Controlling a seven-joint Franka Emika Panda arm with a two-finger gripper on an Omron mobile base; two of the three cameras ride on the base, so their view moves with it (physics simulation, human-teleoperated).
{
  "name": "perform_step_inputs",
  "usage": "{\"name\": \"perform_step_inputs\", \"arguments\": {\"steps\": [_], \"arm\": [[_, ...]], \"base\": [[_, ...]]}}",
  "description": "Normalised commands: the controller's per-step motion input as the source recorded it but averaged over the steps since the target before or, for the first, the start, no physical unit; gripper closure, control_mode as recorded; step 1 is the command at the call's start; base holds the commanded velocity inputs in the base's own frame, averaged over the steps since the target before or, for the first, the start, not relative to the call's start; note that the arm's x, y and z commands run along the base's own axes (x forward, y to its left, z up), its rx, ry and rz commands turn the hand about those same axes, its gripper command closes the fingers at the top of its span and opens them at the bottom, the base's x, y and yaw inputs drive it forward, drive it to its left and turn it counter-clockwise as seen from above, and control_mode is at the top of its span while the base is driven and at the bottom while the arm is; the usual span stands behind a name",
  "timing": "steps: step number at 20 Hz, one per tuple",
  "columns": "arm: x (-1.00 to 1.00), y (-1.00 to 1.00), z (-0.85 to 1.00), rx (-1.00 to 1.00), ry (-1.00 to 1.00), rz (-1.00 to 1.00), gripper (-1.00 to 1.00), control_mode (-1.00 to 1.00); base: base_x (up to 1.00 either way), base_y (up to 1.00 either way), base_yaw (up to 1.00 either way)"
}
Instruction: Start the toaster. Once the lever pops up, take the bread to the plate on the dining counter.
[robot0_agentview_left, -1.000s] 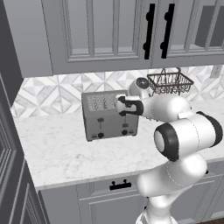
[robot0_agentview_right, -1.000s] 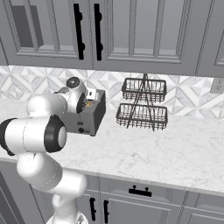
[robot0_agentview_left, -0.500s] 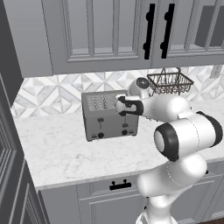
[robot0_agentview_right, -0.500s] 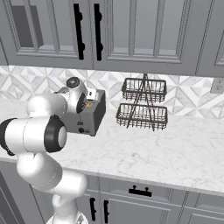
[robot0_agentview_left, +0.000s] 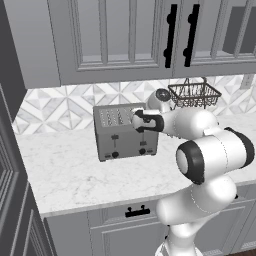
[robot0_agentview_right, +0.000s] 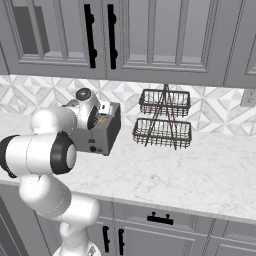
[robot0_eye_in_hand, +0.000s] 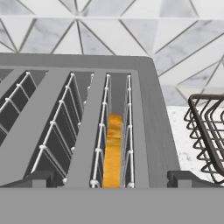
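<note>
Marble worktop (robot0_agentview_left: 70, 175), white, grey-veined. Toaster (robot0_agentview_left: 125, 132): boxy grey metal, four wire-lined slots, black levers and knobs, standing on the worktop. Wire basket rack (robot0_agentview_right: 163, 119), dark, two-tier. Bread (robot0_eye_in_hand: 113, 154): orange-brown crust, sunk in the rightmost slot. Gripper (robot0_eye_in_hand: 107, 180): spread wide, empty, apparently hovering above the slots.

Tool (robot0_agentview_left: 136, 121) above toaster (robot0_agentview_left: 125, 132)

Glossy white rounded arm (robot0_agentview_left: 210, 155) with black joint bands; claw (robot0_eye_in_hand: 107, 178) tips seemingly dark.
</note>
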Motion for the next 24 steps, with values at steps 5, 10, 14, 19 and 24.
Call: {"name": "perform_step_inputs", "arguments": {"steps": [5,10,14,19,24], "arm": [[0.0,0.0,0.0,0.0,0.0,0.0,-1.0,-1.0],[0.0,0.0,0.0,0.0,0.0,0.0,-1.0,-1.0],[0.0,0.0,0.0,0.0,0.0,0.0,-1.0,-1.0],[0.0,0.0,0.0,0.0,0.0,0.0,-1.0,-1.0],[0.0,0.0,0.0,0.0,0.0,0.0,-1.0,-1.0]], "base": [[0.0,0.0,0.0],[0.0,0.0,0.0],[0.0,0.0,0.0],[0.0,0.0,0.0],[0.0,0.0,0.0]]}}
